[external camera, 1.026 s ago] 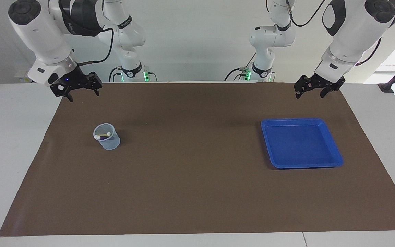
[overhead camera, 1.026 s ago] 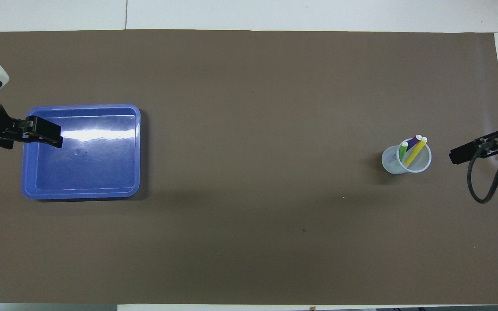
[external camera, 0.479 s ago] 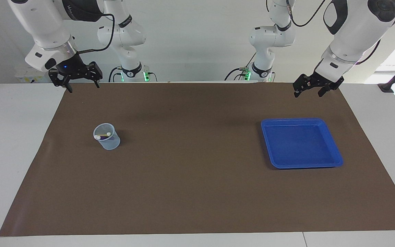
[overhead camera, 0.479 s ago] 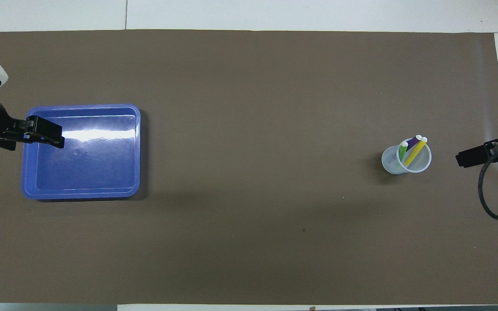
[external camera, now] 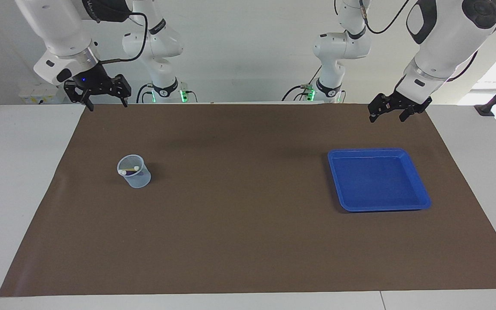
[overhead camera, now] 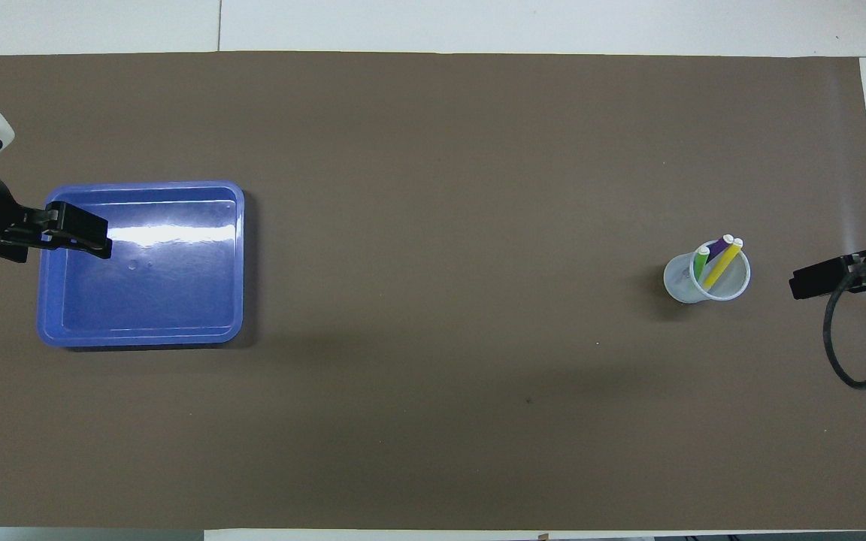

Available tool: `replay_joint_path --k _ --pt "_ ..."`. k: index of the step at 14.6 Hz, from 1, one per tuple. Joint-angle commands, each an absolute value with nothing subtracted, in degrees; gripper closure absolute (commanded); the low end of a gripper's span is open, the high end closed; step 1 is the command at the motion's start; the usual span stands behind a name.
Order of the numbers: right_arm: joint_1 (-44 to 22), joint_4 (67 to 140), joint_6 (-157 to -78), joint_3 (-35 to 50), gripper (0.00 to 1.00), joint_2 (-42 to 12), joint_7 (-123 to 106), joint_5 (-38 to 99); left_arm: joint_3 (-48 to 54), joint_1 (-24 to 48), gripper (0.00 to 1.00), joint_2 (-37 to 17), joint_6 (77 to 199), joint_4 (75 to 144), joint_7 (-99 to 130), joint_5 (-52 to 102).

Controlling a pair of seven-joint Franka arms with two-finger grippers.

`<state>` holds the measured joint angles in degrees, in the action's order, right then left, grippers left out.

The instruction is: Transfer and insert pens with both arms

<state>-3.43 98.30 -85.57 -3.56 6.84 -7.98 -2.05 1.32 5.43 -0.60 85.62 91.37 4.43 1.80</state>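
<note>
The green pen, purple pen and yellow pen stand tilted in a clear plastic cup, pale ends up. In the facing view the cup shows the pens' pale tips. My right gripper is open and empty, raised over the middle of the mat's short edge at the right arm's end; it also shows in the overhead view. My left gripper is open and empty, raised over the blue tray's outer side at the left arm's end; it also shows in the overhead view.
A blue tray with nothing in it lies on the brown mat toward the left arm's end; it also shows in the overhead view. White table borders the mat. A black cable hangs from the right wrist.
My right gripper has risen and drawn back toward the robots' edge of the mat. My left gripper has barely moved. The cup, pens and tray are still.
</note>
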Motion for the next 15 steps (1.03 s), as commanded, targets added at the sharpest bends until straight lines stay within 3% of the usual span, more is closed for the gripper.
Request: replay_joint_path --k 1,15 --pt "-3.3 99.2 -85.4 -1.9 0.00 7.6 -6.5 -0.9 1.5 4.8 0.00 -0.7 84.5 90.9 4.9 2.2" --pt "-3.0 98.5 -86.4 -1.7 0.00 7.3 -7.0 2.8 1.4 4.8 0.00 -0.6 84.8 91.1 4.9 2.2"
